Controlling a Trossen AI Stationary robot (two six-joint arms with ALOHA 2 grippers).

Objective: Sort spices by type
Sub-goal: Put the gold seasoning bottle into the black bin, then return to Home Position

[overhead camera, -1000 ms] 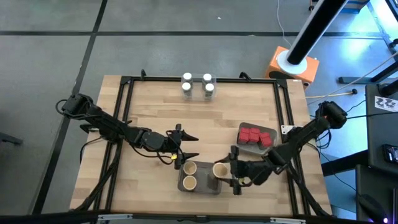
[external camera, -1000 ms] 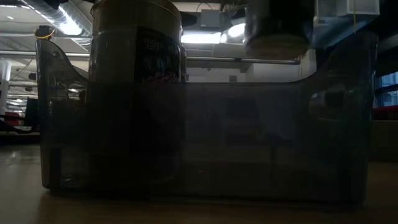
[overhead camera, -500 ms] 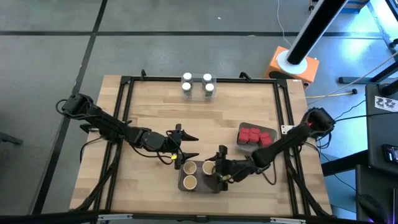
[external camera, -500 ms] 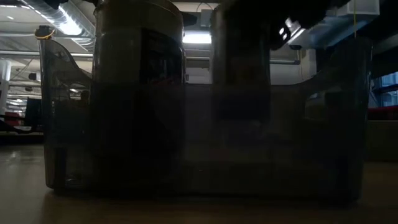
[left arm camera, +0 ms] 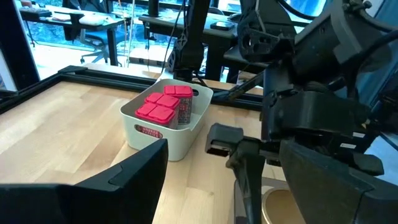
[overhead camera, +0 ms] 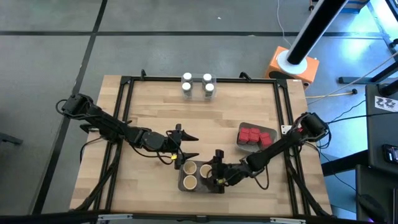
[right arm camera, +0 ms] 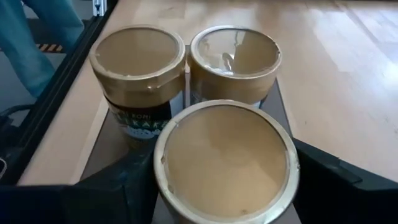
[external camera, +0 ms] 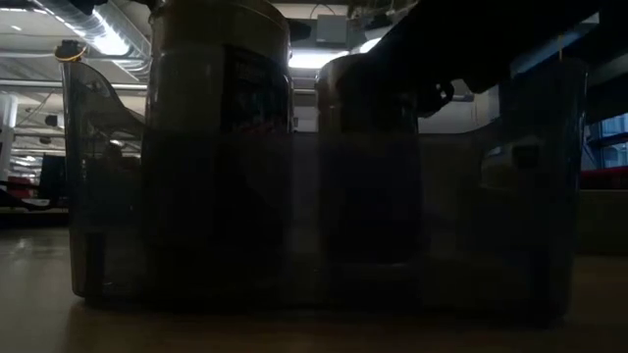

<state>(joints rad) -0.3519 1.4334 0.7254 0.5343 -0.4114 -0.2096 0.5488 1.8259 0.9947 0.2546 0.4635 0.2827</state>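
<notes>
Three tan-topped jars stand together in the clear tray [overhead camera: 181, 186] near the table's front edge. Two of them [right arm camera: 138, 62] [right arm camera: 235, 56] stand free on the tray floor. My right gripper [overhead camera: 209, 172] is shut on the third jar [right arm camera: 227, 158], which is down inside the tray beside them. Just behind the tray, my left gripper [overhead camera: 188, 146] hovers open with nothing between its fingers. Several white-capped jars [overhead camera: 198, 86] stand at the table's far edge. Red packs [left arm camera: 163, 104] lie in a grey tray [overhead camera: 268, 142] on the right. My right gripper pinches the tan-topped jar by two opposite sides [right arm camera: 163, 186] just below its lid, one finger on each. The fingers come from the table's right, slanting down. The jar is upright inside the clear tray [external camera: 491, 196]; whether its base touches the tray floor I cannot tell.
A black frame [overhead camera: 124, 99] runs around the table top. Bare wood lies between the white-capped jars and the trays. My right arm [left arm camera: 311, 93] reaches across the front right of the table.
My right gripper has moved toward the table's left edge and down with the tan-topped jar. The jar was above the clear tray's right end and now sits low inside it, beside the two other jars, still upright.
</notes>
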